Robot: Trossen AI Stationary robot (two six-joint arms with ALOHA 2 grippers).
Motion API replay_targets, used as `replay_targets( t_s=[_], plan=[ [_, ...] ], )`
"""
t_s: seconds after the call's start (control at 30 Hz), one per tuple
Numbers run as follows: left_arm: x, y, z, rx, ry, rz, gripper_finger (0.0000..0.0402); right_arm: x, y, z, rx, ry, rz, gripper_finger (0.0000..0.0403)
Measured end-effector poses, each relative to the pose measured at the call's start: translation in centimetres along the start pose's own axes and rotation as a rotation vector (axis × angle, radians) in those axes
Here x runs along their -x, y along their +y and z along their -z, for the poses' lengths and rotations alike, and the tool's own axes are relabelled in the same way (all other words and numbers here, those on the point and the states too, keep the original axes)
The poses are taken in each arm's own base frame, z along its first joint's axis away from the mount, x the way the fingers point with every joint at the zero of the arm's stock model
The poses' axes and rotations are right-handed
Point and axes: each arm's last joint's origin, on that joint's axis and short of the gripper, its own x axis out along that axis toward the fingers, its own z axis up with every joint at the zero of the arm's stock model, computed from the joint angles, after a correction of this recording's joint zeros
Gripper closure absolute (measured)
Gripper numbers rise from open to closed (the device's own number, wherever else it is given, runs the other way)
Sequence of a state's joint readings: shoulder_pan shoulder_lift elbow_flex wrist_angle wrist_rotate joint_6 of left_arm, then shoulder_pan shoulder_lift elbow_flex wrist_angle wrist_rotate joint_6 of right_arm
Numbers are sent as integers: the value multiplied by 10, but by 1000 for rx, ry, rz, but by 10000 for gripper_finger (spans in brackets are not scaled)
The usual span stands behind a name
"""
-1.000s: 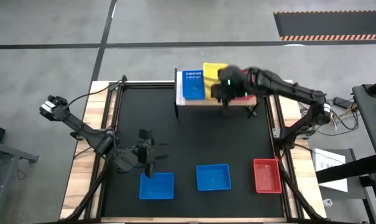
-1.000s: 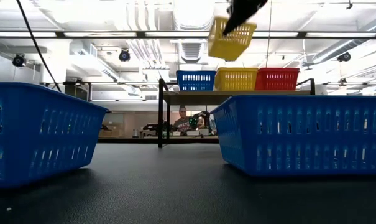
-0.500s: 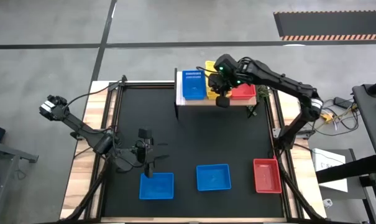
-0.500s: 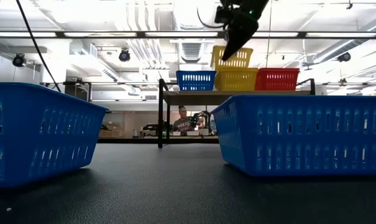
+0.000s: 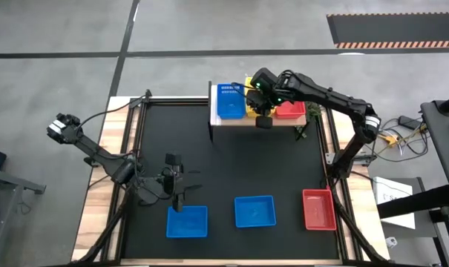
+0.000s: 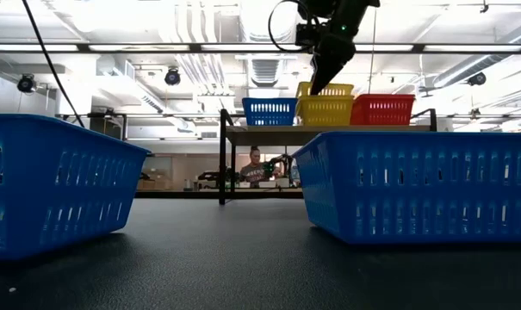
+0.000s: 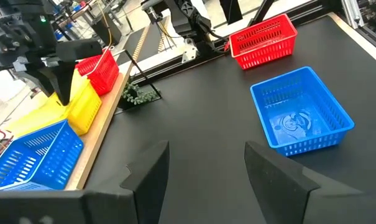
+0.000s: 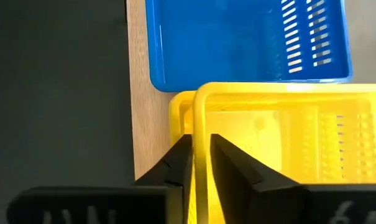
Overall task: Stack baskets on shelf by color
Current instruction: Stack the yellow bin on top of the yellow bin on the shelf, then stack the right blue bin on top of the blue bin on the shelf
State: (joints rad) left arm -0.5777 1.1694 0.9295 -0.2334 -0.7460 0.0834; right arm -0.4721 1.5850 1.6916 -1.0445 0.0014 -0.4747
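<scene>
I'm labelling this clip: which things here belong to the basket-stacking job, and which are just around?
Job:
- yellow basket held in the right pincer, nesting into another yellow one on the shelf
- blue shelf basket
- red shelf basket
- two blue mat baskets
- red mat basket

Around:
- idle left pincer
- black mat

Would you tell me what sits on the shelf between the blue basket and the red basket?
Yellow baskets: the low view shows them between the blue basket and red basket, the upper held by the right gripper.
</scene>
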Motion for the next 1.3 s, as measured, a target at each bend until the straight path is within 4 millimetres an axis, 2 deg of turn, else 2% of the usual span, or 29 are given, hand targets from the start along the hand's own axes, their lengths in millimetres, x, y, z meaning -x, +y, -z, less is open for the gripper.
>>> replay_targets(
  t_s=[0.33,0.47,0.57,0.67,0.97,1.17,1.3],
  plan=[
    [0,0,0,1,0,0,207,20,-1,-1,-63,10,-5,270],
    [0,0,0,1,0,1,207,35,0,-4,-101,10,-10,258],
    [0,0,0,6,1,1,207,46,10,-9,-145,5,-31,263],
    [0,0,0,24,1,2,207,55,36,-16,-107,-6,-69,278],
    [0,0,1,33,2,2,207,75,131,-31,51,-58,-211,337],
    [-1,-1,1,54,2,12,207,79,192,-28,110,-44,-304,365],
    [-4,-4,2,64,13,15,207,79,226,-22,125,-32,-344,376]
  ],
)
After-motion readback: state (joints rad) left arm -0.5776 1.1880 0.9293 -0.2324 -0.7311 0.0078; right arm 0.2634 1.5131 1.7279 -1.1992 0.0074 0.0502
